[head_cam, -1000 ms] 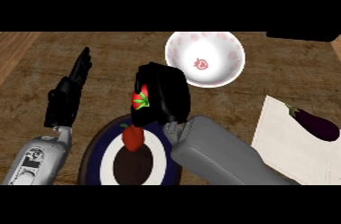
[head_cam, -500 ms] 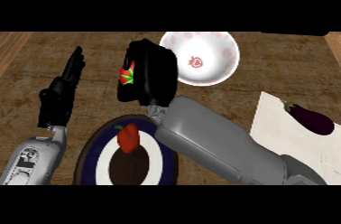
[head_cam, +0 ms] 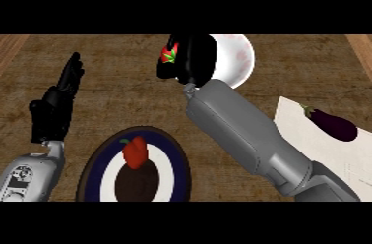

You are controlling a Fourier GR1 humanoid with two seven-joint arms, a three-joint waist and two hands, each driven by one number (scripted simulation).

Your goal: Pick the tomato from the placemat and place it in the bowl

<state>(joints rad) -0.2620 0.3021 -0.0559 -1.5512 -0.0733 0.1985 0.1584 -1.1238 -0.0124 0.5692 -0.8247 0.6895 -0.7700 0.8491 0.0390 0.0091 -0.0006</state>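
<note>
The tomato (head_cam: 170, 55), red with a green stalk, shows at the left side of my right hand (head_cam: 193, 58), whose fingers are curled round it. That hand is raised at the left rim of the white bowl (head_cam: 238, 61) and hides part of it. The bowl has faint red marks inside and sits at the far middle of the counter. My left hand (head_cam: 56, 107) stays open at the left, fingers up, holding nothing.
A round dark blue plate (head_cam: 94, 174) with a white ring lies near the front and carries a red pepper (head_cam: 135, 152). At the right, a white placemat (head_cam: 305, 139) holds a purple eggplant (head_cam: 331, 123). My right forearm (head_cam: 247, 135) crosses the middle.
My right hand has carried the tomato away from the blue plate, up and toward the bowl, and now overlaps its left rim. The left hand has barely moved.
</note>
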